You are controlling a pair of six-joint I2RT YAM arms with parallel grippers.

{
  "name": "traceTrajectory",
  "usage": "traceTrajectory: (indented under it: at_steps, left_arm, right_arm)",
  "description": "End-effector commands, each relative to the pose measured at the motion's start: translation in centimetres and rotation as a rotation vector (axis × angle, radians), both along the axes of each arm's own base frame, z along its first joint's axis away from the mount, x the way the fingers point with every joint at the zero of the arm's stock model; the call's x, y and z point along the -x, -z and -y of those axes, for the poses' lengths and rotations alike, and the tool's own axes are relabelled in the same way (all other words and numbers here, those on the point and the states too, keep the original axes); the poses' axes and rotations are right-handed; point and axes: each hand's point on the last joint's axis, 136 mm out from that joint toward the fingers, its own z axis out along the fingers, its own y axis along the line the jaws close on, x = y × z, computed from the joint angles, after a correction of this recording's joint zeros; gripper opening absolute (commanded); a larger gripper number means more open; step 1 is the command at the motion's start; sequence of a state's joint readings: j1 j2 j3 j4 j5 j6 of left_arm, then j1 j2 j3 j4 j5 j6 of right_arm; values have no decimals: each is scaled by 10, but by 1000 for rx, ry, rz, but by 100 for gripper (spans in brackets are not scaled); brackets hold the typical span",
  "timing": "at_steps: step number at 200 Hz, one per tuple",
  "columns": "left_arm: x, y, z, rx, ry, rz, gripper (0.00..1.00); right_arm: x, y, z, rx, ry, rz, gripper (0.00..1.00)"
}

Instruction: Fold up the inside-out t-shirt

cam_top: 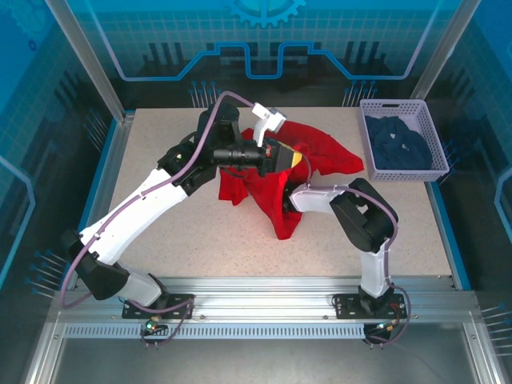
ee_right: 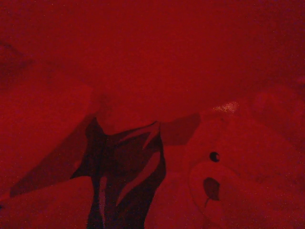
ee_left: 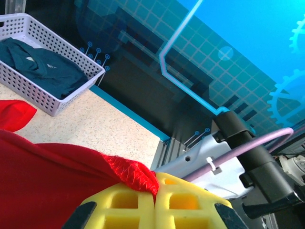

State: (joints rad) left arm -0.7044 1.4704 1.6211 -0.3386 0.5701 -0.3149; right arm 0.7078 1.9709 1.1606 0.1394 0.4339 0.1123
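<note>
Left gripper (cam_top: 296, 160): I see its yellow fingers (ee_left: 128, 205) pressed together, clamped on a stitched edge of the inside-out t-shirt (cam_top: 248, 184).
Right gripper: it sits under the shirt's cloth, just nearside of the left gripper in my overhead view; I cannot tell whether its jaws are apart or together.
Basket (cam_top: 408, 174): white and perforated, it stands well to the right of the left gripper, at the far right corner of the table (cam_top: 200, 248).
Basket contents: one dark navy garment (cam_top: 400, 144), crumpled, covering most of the basket floor.
Left arm (cam_top: 152, 200): it reaches from its base at the near left up and across to the table's middle, wrist level, the gripper pointing right toward the basket.
Right arm (cam_top: 364, 224): it rises from its base at the near right, elbow folded back, the white forearm running left and ending under the red cloth.
T-shirt: bright red, bunched loosely around both grippers. One part spreads right of the left gripper toward the basket and stops short of it. Another part trails nearside, past the right forearm.
Print: through my right wrist camera, a teddy-bear print (ee_right: 214, 176) shows faintly on red cloth draped close over the tool.
</note>
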Motion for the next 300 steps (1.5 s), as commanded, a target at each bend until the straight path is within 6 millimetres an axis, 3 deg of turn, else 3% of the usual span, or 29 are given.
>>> traceTrajectory:
  at_steps: [1, 70, 106, 147, 172, 200, 218, 237, 258, 278, 300]
  left_arm:
    - [27, -35, -6, 65, 79, 77, 0]
    - [48, -70, -46, 133, 26, 229, 0]
    - [37, -86, -62, 152, -66, 281, 0]
    - [25, -105, -81, 182, -189, 336, 0]
    - [11, -110, -97, 181, -309, 355, 0]
    - [-5, -105, -112, 159, -418, 357, 0]
    - [-24, -91, -125, 123, -514, 329, 0]
    - [-54, -65, -148, 69, -659, 273, 0]
    - [-102, -22, -196, -32, -894, 184, 0]
    - [-148, 25, -240, -121, -1043, 79, 0]
    - [-187, 76, -259, -255, -1112, 22, 0]
  right_arm:
    - [-7, 15, 20, 13, 70, -94, 73]
    - [-31, 33, 49, 73, 158, -240, 78]
    - [-30, 48, 62, 90, 192, -332, 85]
    - [-18, 64, 69, 110, 203, -460, 82]
    - [-6, 68, 63, 83, 177, -526, 67]
    - [9, 77, 59, 58, 154, -583, 31]
    - [13, 77, 59, 56, 134, -581, 14]
    - [12, 54, 59, 52, 108, -519, 0]
    - [17, 16, 58, 9, 52, -427, 0]
    - [36, -20, 46, -86, -54, -357, 0]
    - [56, -55, 23, -168, -198, -273, 0]
